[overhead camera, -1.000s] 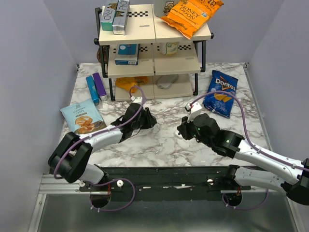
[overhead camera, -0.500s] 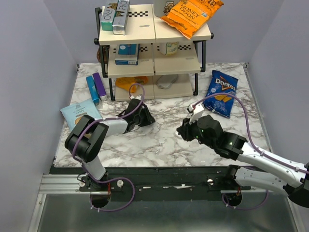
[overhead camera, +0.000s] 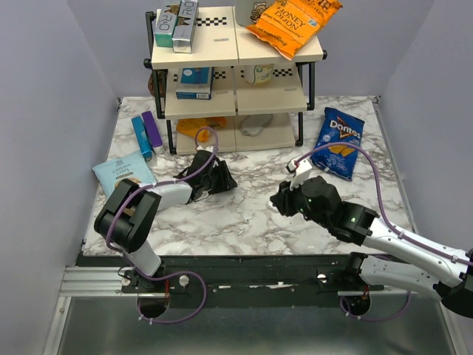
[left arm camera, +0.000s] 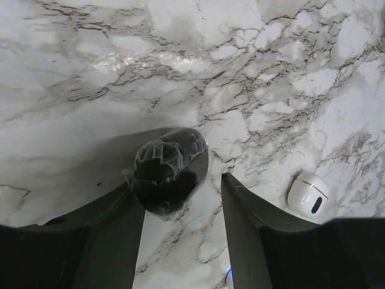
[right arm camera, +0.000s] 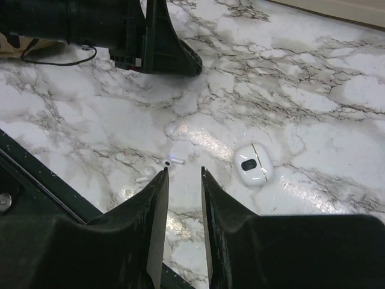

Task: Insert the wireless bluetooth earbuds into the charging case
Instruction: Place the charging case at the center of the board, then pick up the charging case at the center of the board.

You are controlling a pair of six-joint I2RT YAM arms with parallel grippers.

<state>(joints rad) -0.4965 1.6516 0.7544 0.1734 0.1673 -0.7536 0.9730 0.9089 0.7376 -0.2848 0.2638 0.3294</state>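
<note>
Ok, R gripper [right arm camera: 183, 171] hovers empty, fingers a bit apart, close by the earbuds [right arm camera: 173, 161]; case [right arm camera: 254, 164] lies shut near them. L gripper [left arm camera: 183, 189] apart too. I'd open the case first, then pinch each bud by its stem.

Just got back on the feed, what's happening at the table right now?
No earbud is picked up yet. The right gripper hangs high and slightly open over the marble table, with the two earbuds lying loose just ahead of its fingertips and the charging case beside them, lid closed. The left gripper is open and low nearby, the case off to its side.
</note>
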